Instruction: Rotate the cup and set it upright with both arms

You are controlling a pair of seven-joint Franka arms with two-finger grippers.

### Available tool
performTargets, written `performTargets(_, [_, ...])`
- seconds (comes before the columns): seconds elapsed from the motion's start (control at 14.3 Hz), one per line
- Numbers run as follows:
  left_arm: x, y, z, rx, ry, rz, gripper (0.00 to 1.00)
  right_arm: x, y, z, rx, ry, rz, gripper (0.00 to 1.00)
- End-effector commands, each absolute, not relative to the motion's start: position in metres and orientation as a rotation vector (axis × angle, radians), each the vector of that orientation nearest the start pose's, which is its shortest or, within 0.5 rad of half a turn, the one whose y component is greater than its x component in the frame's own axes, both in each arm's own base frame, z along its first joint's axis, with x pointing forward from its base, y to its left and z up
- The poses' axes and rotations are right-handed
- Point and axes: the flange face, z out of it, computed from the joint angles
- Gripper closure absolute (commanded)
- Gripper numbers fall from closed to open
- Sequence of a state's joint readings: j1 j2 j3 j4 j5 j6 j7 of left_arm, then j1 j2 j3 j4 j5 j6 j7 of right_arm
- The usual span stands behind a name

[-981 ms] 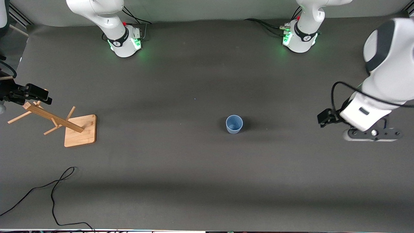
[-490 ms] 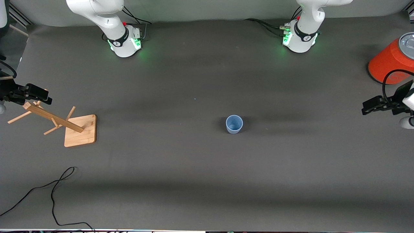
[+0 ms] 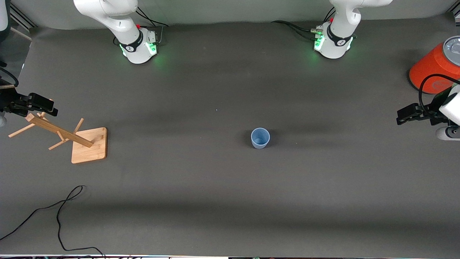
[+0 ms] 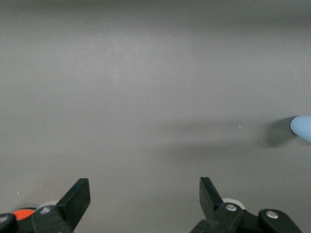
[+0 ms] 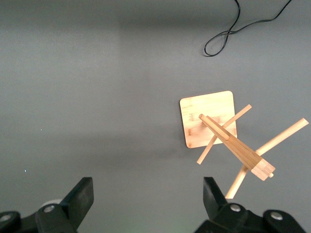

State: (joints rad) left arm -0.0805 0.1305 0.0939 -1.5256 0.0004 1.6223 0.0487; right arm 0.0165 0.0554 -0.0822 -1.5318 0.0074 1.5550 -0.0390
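The light-blue cup [image 3: 260,138] stands upright on the dark table mat, mouth up, near the middle and somewhat toward the left arm's end. Only its edge shows in the left wrist view [image 4: 302,128]. My left gripper [image 3: 399,118] is open and empty over the mat at the left arm's end, well apart from the cup; its jaws stand wide apart in the left wrist view [image 4: 144,194]. My right gripper [image 3: 51,107] is open and empty at the right arm's end, over the top of the wooden rack; it also shows in the right wrist view [image 5: 148,196].
A wooden peg rack [image 3: 61,135] on a square base [image 5: 206,118] stands at the right arm's end. A large orange-red cylinder with a grey top [image 3: 436,68] stands at the left arm's end. A black cable [image 3: 59,212] lies nearer the front camera.
My left arm has swung away from the cup to its end of the table, uncovering the orange-red cylinder, then edged slightly back. The cup and right arm have not moved.
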Motion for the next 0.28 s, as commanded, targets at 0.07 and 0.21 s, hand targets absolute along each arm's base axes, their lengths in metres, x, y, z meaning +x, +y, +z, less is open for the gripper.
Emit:
performTargets(0.07, [0.5903, -0.0008, 0.5778, -3.137, 0.044, 0.065, 0.00, 0.5666, -0.0316, 0.6119, -3.133, 0.022, 0.045, 0.00])
performTargets(0.21, [0.5902, 0.0015, 0.5770, -3.141, 0.038, 0.067, 0.00, 0.5667, -0.0325, 0.6120, -3.133, 0.024, 0.042, 0.00])
